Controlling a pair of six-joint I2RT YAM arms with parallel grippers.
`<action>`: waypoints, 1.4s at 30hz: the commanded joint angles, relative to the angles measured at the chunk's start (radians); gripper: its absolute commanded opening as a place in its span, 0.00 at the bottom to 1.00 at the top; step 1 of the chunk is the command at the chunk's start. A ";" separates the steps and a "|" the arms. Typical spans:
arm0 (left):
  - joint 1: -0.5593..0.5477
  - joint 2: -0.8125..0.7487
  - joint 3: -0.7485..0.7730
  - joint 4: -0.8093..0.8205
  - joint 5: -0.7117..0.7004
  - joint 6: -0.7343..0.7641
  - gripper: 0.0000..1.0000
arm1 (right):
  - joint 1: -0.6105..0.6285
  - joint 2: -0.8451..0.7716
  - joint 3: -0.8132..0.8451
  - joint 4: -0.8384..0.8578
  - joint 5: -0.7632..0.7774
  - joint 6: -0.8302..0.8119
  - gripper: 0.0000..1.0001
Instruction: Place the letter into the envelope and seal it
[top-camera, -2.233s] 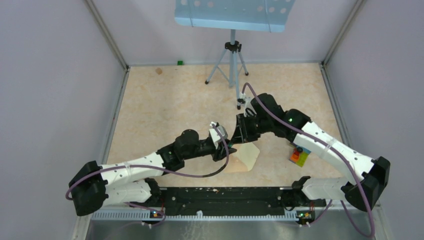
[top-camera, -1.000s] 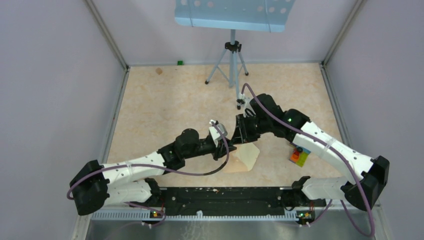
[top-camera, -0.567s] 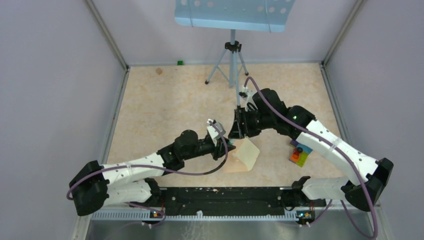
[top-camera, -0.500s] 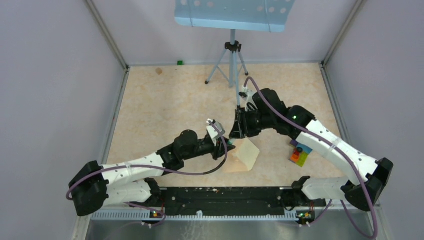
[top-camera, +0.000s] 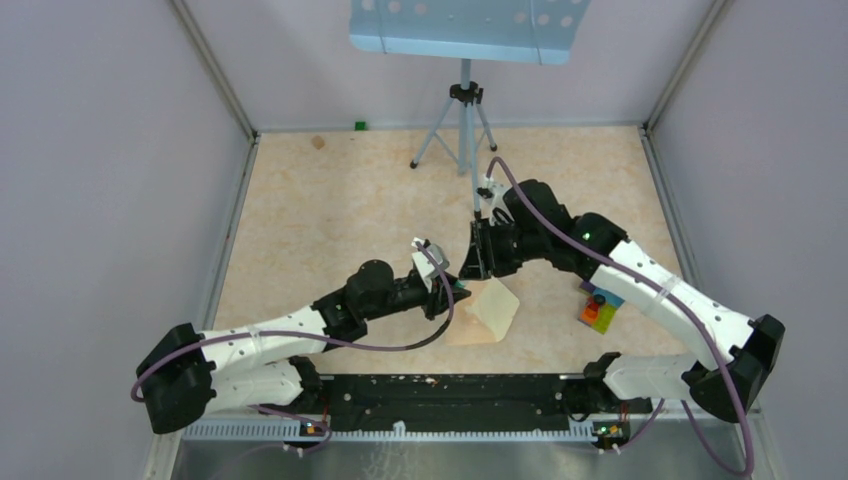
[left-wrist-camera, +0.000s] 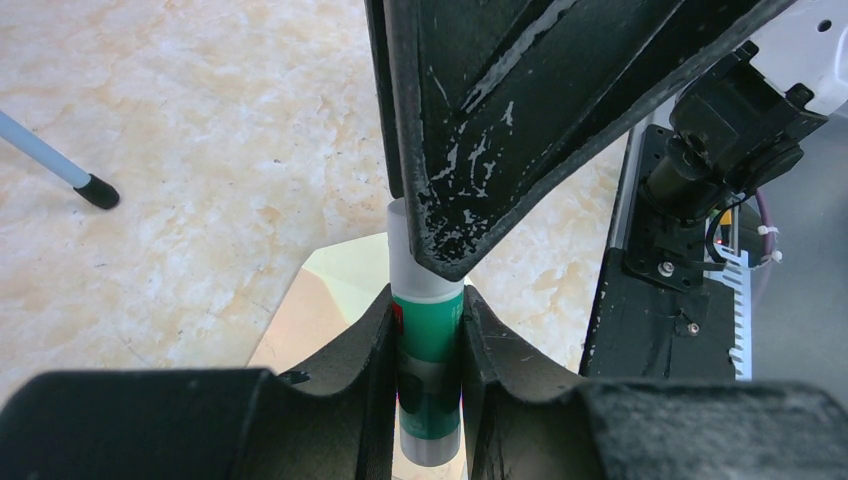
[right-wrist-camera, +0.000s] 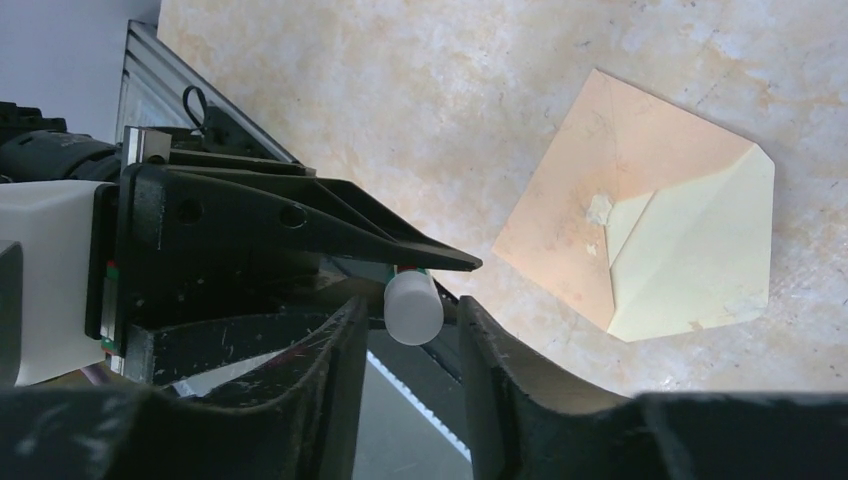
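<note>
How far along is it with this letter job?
Looks done: the letter seems tucked in the envelope, which lies unsealed. In hand: the left pincer grips a glue stick, and the right pincer straddles its cap. Left: uncapping, gluing, sealing.

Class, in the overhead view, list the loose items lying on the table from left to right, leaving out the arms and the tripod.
Left to right: small green cube → flat tan paper envelope → multicoloured block.
</note>
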 joint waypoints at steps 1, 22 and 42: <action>0.002 -0.025 0.002 0.057 0.012 0.011 0.00 | 0.013 -0.007 -0.010 0.031 -0.013 0.005 0.36; 0.002 -0.060 0.099 -0.149 -0.105 -0.084 0.00 | -0.032 -0.017 0.004 0.011 -0.043 -0.018 0.00; 0.016 -0.045 0.151 -0.290 -0.303 -0.153 0.00 | -0.268 -0.010 0.082 -0.057 -0.099 -0.110 0.00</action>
